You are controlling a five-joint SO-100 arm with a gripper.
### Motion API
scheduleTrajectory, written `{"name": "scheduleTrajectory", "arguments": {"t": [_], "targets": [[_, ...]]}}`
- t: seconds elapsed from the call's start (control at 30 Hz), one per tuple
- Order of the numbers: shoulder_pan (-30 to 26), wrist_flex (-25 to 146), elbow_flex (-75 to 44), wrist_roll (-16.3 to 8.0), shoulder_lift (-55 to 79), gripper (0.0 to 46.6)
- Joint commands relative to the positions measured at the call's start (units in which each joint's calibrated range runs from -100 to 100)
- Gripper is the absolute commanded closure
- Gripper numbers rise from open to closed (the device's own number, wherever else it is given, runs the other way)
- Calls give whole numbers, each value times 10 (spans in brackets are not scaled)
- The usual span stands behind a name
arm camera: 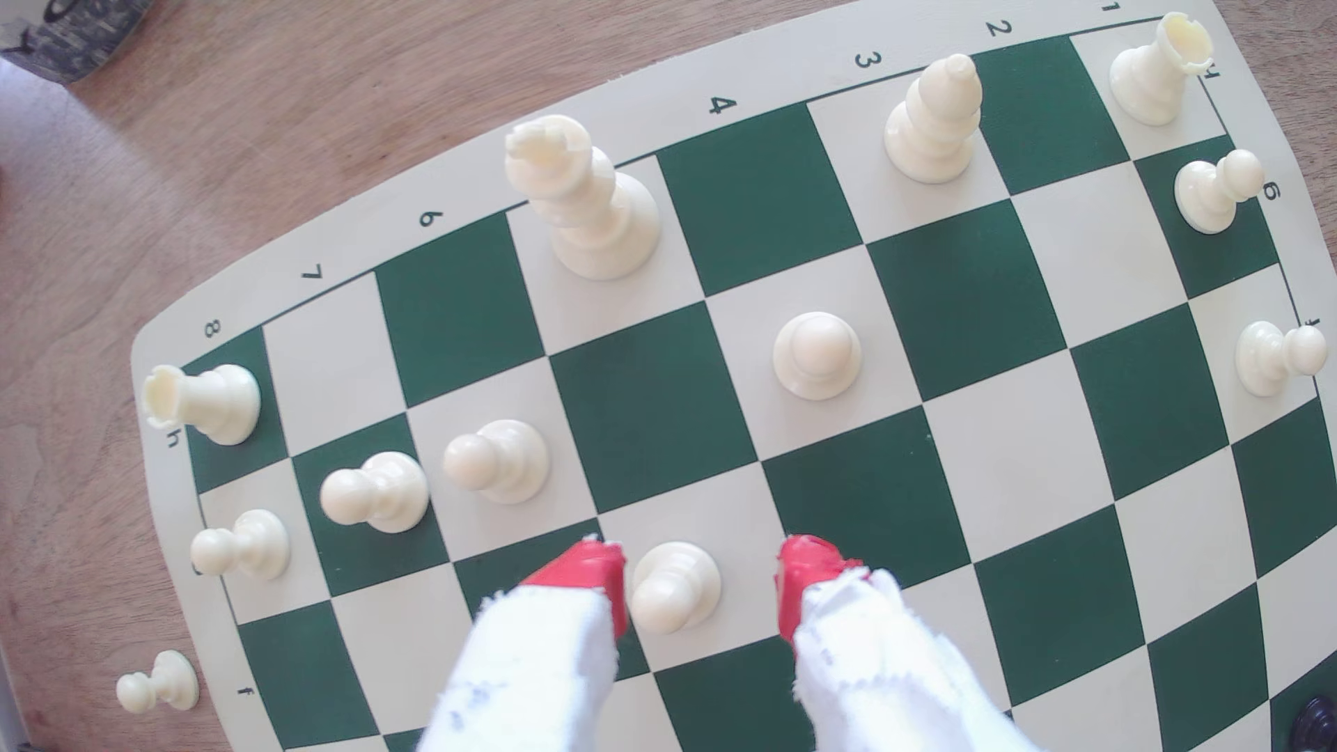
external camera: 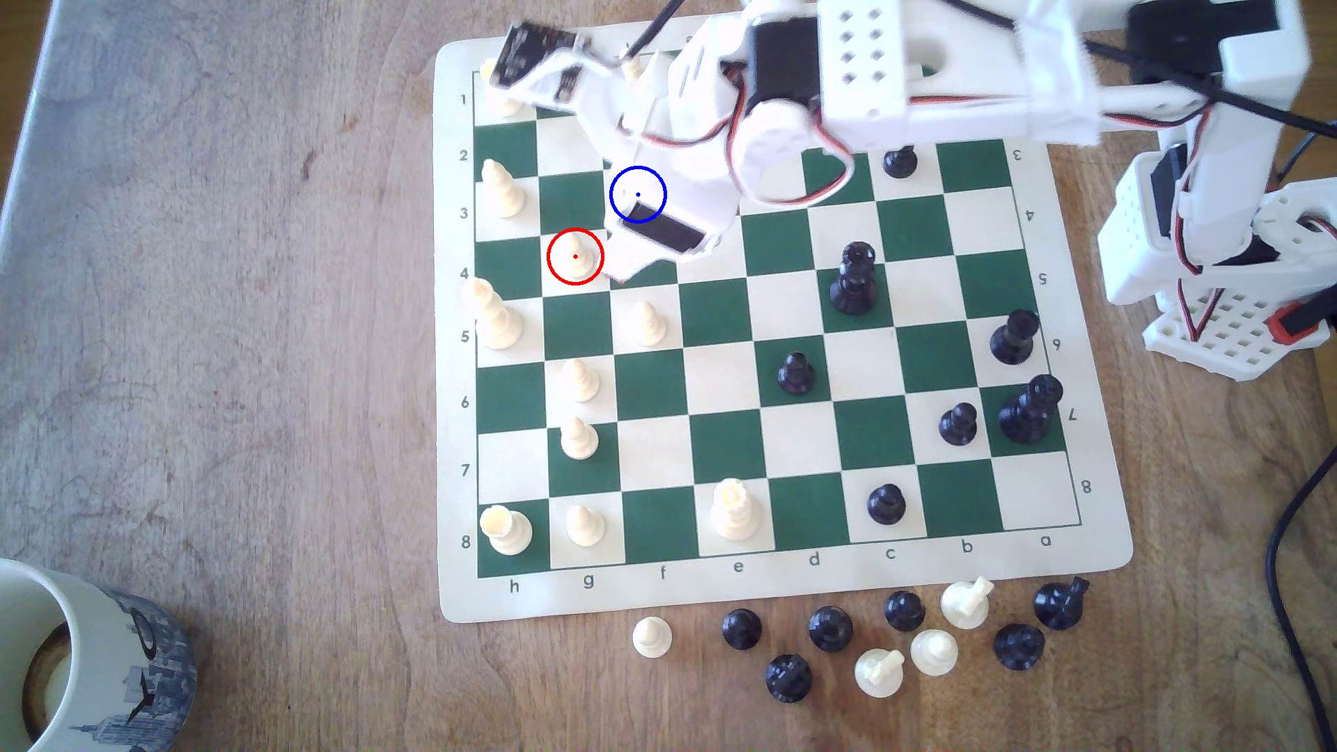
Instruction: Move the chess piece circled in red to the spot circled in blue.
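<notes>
The chess piece (external camera: 575,254), a small cream pawn ringed in red, stands on a cream square near the board's left side in the exterior view; in the wrist view this pawn (arm camera: 817,354) stands ahead of the fingertips, untouched. The spot (external camera: 620,189), a cream square with a blue ring, lies one square diagonally up-right of it, and the gripper's body overhangs part of it. My gripper (external camera: 616,273) (arm camera: 696,575) hovers open just right of the ringed pawn. Its red fingertips (arm camera: 586,575) frame a different cream pawn (arm camera: 673,587) (external camera: 647,322) on the square diagonally below.
A tall cream queen (external camera: 493,318) and bishop (external camera: 501,189) stand along the left file, with more cream pawns (external camera: 579,379) below. Black pieces (external camera: 855,278) occupy the right half. Captured pieces (external camera: 830,627) lie off the board's near edge. A mug (external camera: 87,658) sits at bottom left.
</notes>
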Motion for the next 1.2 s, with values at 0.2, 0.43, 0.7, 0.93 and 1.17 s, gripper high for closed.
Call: {"name": "scheduleTrajectory", "arguments": {"t": [0.2, 0.43, 0.7, 0.93, 1.17], "targets": [[22, -56, -46, 0, 35, 331], [30, -100, -45, 2, 64, 330], [30, -111, -51, 9, 96, 333], [33, -142, -51, 10, 107, 322], [32, -161, -57, 12, 126, 318]]}}
